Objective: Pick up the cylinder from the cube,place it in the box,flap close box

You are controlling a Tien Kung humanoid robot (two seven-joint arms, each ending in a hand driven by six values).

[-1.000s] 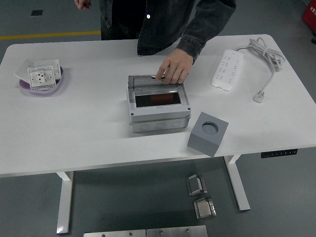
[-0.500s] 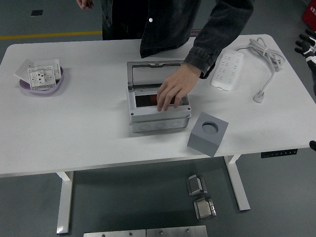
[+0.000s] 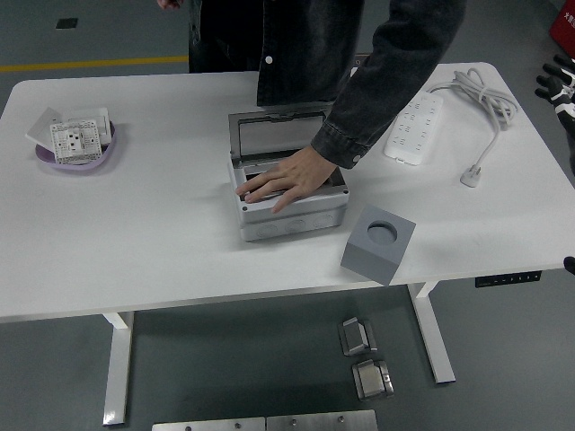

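Straight ahead of me near the middle of the desk (image 3: 135,233), the grey box (image 3: 289,208) lies with its long side across, lid (image 3: 280,135) standing open, a person's hand (image 3: 286,180) flat inside it. Nearer sits the grey cube (image 3: 378,242), its round socket up. My right hand (image 3: 559,83) hangs at the desk's far corner; I cannot tell its grip.

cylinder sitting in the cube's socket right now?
No, the grey cube shows an empty round socket on top, and no cylinder is visible on the table.
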